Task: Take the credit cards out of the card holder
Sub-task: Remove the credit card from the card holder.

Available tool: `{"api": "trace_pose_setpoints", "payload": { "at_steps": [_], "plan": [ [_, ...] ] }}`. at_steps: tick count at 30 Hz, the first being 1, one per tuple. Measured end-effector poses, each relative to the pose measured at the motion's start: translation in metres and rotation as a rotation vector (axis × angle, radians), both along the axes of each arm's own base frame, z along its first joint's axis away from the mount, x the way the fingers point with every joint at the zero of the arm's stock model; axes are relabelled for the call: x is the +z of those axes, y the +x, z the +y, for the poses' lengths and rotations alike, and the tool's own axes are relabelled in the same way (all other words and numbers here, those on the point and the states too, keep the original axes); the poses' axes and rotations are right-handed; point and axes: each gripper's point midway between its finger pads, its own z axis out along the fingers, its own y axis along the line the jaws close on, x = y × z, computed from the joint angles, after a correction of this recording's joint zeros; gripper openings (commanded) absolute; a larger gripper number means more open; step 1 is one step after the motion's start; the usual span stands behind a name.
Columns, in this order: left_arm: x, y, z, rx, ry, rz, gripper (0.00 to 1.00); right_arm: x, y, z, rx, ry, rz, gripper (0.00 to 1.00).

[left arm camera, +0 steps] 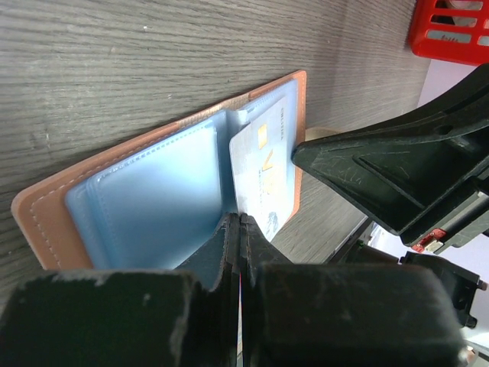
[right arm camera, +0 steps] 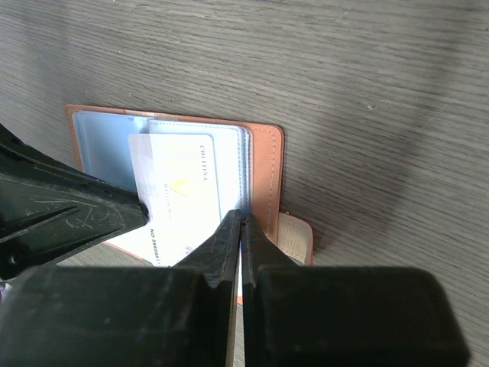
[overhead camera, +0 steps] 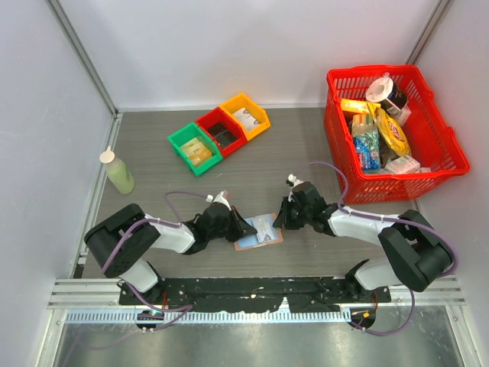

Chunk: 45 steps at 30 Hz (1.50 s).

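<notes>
The left hand (left arm camera: 241, 223) is closed on a card's edge (left arm camera: 145, 191). The right hand (right arm camera: 241, 220) is closed, seemingly on the card (right arm camera: 179, 183) holder's edge. If the left also pinches the holder, both may drag.

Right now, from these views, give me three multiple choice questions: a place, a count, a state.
1. The card holder lies: A at the far left edge; B between the left gripper and right gripper; C against the back wall.
2. Small coloured bins number: A two; B five; C three.
3. The card holder is: A spread open; B snapped shut; C standing on edge.
Answers: B, one gripper at each side; C, green, red, yellow; A, blue lining and a card show.
</notes>
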Motion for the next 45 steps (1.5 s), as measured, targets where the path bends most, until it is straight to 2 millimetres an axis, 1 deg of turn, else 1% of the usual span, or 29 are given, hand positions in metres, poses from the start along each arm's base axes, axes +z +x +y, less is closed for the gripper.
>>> {"api": "trace_pose_setpoints", "payload": {
  "at_steps": [9,10,12,14,17,21,23,24,25,27,29,30,34,38,43,45],
  "plan": [
    [-0.001,-0.003,0.006,0.002,0.024,0.006,0.01,0.001,0.000,-0.001,0.004,-0.010,0.004,0.06],
    [-0.001,-0.004,0.008,0.005,0.026,0.006,0.06,0.001,0.000,-0.001,0.004,-0.012,0.006,0.06],
    [-0.001,-0.005,0.009,0.004,0.027,0.004,0.21,0.001,0.000,-0.001,0.007,-0.013,0.005,0.06],
    [-0.001,-0.004,0.009,0.000,0.029,-0.004,0.29,0.001,0.000,-0.001,0.011,-0.011,0.007,0.06],
    [0.004,-0.002,0.006,0.002,0.010,-0.015,0.34,0.001,-0.001,0.000,0.017,-0.007,0.011,0.06],
    [0.005,0.000,0.004,0.012,-0.008,-0.016,0.35,0.001,-0.001,0.000,0.025,-0.006,0.009,0.06],
    [0.004,0.002,0.003,0.015,-0.015,-0.018,0.34,0.001,-0.001,0.000,0.030,-0.006,0.008,0.06],
    [0.004,0.003,0.002,0.017,-0.019,-0.018,0.32,0.001,-0.002,0.000,0.032,-0.006,0.007,0.06],
    [0.004,0.004,0.002,0.019,-0.022,-0.019,0.28,0.001,-0.002,0.000,0.033,-0.006,0.007,0.06],
    [0.002,0.006,0.000,0.023,-0.029,-0.019,0.13,0.001,-0.002,0.000,0.036,-0.007,0.005,0.06],
    [-0.002,0.006,0.001,0.033,-0.026,-0.008,0.02,0.001,-0.002,0.000,0.037,-0.007,0.005,0.06],
    [-0.003,0.006,0.001,0.037,-0.028,-0.001,0.00,0.001,-0.002,0.000,0.037,-0.007,0.005,0.06],
    [-0.003,0.004,0.006,0.054,-0.035,-0.003,0.00,0.001,-0.002,0.000,0.037,-0.008,0.004,0.06],
    [0.002,0.001,0.021,0.086,-0.021,-0.016,0.00,0.001,-0.002,0.000,0.037,-0.009,0.005,0.06],
    [0.014,0.001,0.037,0.115,0.012,-0.059,0.00,0.001,-0.002,0.000,0.037,-0.008,0.004,0.07],
    [0.020,0.002,0.044,0.128,0.024,-0.081,0.00,0.002,-0.002,0.000,0.035,-0.010,0.003,0.11]
  ]
}}
